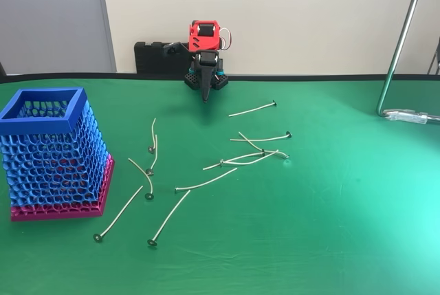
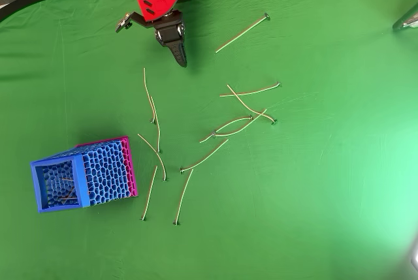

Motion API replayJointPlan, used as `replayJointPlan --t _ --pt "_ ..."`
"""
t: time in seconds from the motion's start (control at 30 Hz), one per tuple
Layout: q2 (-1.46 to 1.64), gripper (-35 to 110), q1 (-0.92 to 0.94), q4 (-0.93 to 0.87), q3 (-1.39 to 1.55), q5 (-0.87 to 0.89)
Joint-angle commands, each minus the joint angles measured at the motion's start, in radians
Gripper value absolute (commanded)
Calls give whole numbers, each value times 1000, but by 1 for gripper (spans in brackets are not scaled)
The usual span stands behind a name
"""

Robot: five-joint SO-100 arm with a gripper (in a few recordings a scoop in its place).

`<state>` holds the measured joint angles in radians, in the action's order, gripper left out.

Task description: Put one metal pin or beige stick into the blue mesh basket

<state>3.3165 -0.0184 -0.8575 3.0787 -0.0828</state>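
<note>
The basket (image 1: 53, 154) stands near the desk's (image 1: 330, 226) left edge in the fixed view, well apart from the gripper (image 1: 205, 98), which points down at the back edge, jaws closed on nothing. In the overhead view a few sticks lie inside the basket (image 2: 81, 180). Loose sticks (image 1: 206, 183) are scattered across the desk's middle, between gripper and basket; the nearest one (image 2: 242, 30) lies just right of the jaws in the fixed view.
</note>
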Motion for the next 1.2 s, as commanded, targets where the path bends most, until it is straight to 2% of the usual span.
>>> replayJointPlan --t 0.0,0.77,0.93,1.17 --pt "9 1 -12 -12 5 -17" --pt "5 1 -25 -18 0 -20" --pt "-32 1 -48 -97 -95 -18" --pt "-179 1 -55 -100 -215 -26"
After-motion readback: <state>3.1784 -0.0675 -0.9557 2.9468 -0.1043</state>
